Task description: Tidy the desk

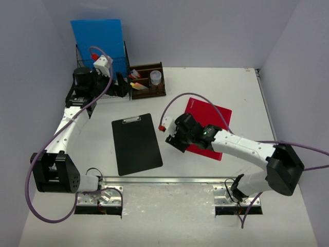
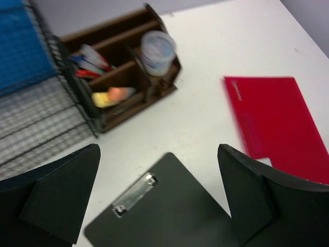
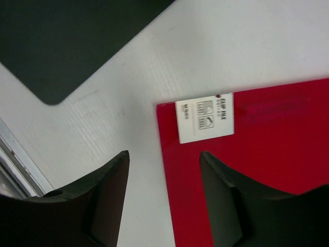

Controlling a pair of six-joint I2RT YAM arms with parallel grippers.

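Observation:
The white desk (image 1: 216,85) holds a black clipboard (image 1: 136,144) at centre-left and a red file folder (image 1: 215,119) to its right. My right gripper (image 1: 173,139) hovers open over the folder's near-left corner. In the right wrist view the jaws (image 3: 164,162) straddle the red folder's (image 3: 267,154) left edge just below its white label (image 3: 207,117), with nothing between them. My left gripper (image 1: 123,86) is open and raised at the back left beside the wooden organizer (image 1: 147,81). Its wrist view shows the open gripper (image 2: 158,152) above the clipboard's (image 2: 169,206) metal clip end.
A black wire rack (image 1: 85,56) with a blue folder (image 1: 97,36) stands at the back left. The organizer (image 2: 123,77) holds pens, markers and a clear cup (image 2: 157,51). A silver rail (image 1: 164,180) runs along the desk's front edge. Grey walls close the back and both sides.

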